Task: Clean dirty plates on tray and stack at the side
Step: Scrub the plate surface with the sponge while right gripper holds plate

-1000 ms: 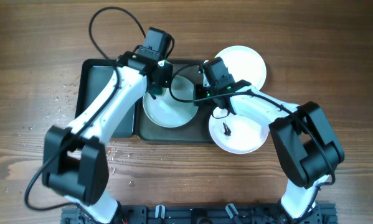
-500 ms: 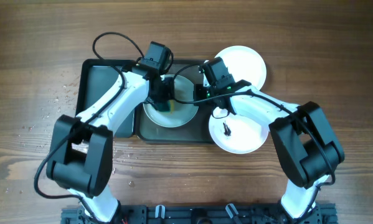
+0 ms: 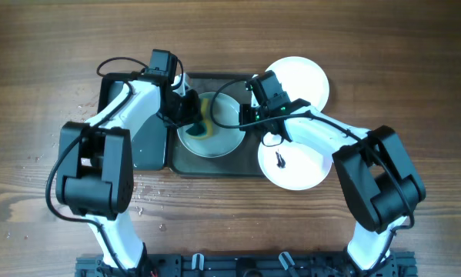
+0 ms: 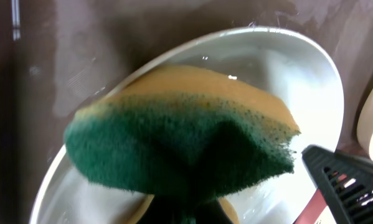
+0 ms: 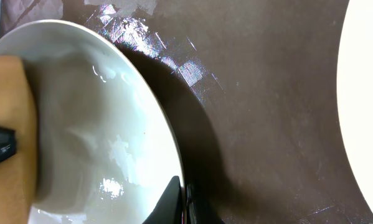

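Overhead has the left gripper clenched on the sponge, which is pressed onto the plate in the middle of the tray. Opposite, the right gripper is pinched shut on that plate's right rim. Going by the wide shadow in the right wrist view, the plate looks tipped up off the tray floor. We read this as mid-wipe on this plate. To do it well, we lay the sponge face flat across the centre, not just the near rim, and sweep small circles while the right side braces. Too much down force and the rim could slip from the pinch. What shows of the plate is wet and white, but the sponge hides the centre, so we can't confirm it's clean. At front right the second plate shows a dark smudge. Behind it the third plate looks clean.
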### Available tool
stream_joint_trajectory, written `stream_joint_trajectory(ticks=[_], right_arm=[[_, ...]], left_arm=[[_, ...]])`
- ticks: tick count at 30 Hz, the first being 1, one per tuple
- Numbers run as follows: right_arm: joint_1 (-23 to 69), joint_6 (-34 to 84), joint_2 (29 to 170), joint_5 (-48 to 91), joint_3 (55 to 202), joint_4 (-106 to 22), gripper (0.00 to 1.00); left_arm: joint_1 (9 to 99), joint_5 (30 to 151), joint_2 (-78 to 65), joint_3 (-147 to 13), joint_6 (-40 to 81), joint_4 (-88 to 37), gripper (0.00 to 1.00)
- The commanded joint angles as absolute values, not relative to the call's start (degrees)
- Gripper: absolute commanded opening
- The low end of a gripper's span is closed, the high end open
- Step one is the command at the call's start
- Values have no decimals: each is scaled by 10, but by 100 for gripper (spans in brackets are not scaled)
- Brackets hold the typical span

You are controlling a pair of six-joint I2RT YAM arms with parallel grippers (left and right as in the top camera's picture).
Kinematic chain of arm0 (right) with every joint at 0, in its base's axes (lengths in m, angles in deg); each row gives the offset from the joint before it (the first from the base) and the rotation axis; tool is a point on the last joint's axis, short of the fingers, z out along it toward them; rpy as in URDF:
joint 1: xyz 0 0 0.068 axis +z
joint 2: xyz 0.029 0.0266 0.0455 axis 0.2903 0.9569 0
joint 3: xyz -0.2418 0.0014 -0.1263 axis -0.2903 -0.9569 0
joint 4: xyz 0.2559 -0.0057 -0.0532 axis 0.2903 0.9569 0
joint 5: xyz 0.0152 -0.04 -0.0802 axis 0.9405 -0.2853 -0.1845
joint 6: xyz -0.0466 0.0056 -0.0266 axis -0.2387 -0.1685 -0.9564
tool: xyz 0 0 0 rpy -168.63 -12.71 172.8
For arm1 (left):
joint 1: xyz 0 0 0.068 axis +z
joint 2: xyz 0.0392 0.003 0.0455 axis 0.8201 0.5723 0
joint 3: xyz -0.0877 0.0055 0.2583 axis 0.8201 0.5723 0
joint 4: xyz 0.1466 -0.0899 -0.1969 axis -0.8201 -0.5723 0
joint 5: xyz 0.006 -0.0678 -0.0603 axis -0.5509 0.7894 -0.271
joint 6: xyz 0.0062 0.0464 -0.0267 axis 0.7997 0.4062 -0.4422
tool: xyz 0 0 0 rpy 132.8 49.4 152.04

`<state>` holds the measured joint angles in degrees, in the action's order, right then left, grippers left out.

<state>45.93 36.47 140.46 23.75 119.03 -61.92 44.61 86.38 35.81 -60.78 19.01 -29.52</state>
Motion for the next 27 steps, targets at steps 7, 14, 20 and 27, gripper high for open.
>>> stream_joint_trajectory(ticks=[7,14,20,27], right_arm=[[455,368,1418,221,1187,-617,4],[455,367,1418,221,1187,-618,4],[455,367,1418,221,1187,-618,4],[455,367,1418,223,1187,-618,4]], left_arm=[[439,1045,416,-606,173,-259,4],[437,1119,402,-639,188,-267,4],[437,1018,350,-656,192,-288,4],[433,857,348,-652,193,-332,4]])
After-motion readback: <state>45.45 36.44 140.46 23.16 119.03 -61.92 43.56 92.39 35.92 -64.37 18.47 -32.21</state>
